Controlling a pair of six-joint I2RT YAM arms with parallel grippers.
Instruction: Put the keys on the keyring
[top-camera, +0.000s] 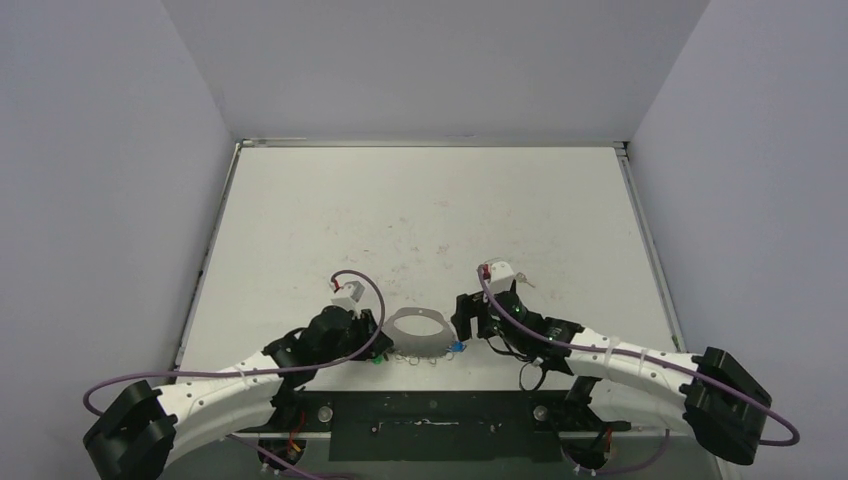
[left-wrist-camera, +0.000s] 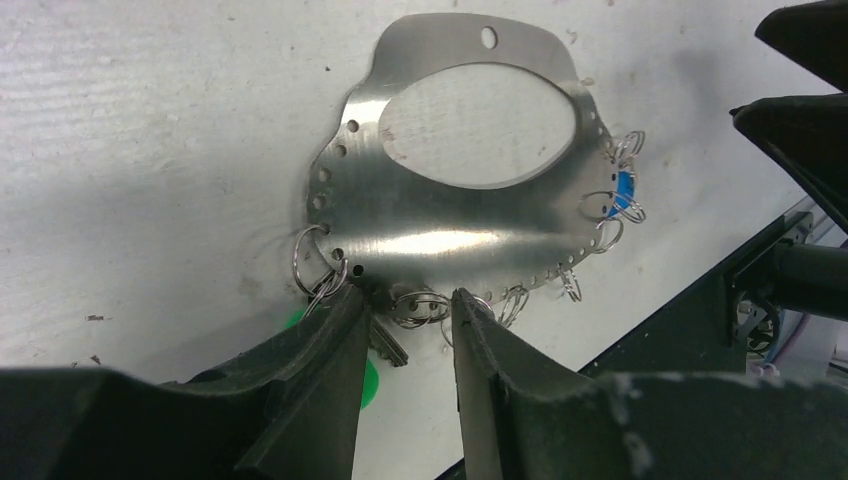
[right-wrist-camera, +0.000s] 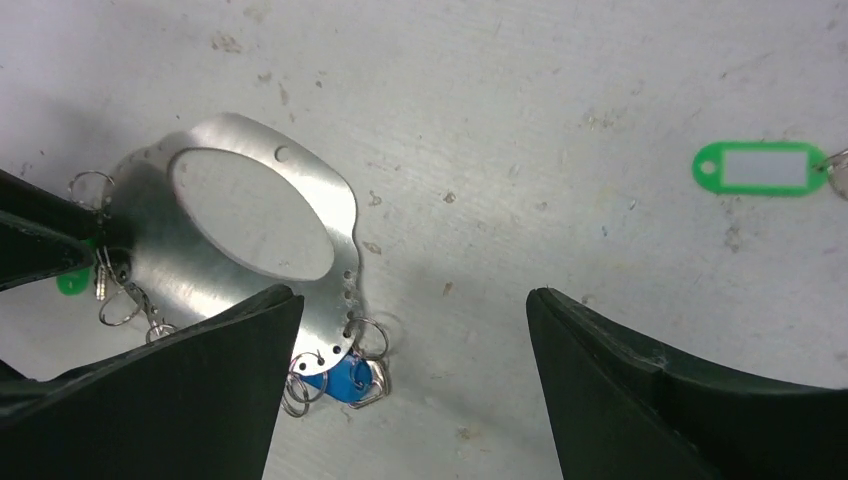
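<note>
Shows the keyring (left-wrist-camera: 440, 225) lying on a scuffed white surface (left-wrist-camera: 130, 150), oval opening toward the far side, one small hole beyond it and a row of holes along the rim. Finds the left hand (left-wrist-camera: 405, 310) at the near rim, its dark fingers (left-wrist-camera: 320, 390) part-way apart, with wire loops (left-wrist-camera: 420, 305) and a small silver key (left-wrist-camera: 388, 342) in the gap. Catches a green tag (left-wrist-camera: 369, 385) half hidden under the left finger and a blue tag (left-wrist-camera: 625, 190) among loops on the right rim.
</note>
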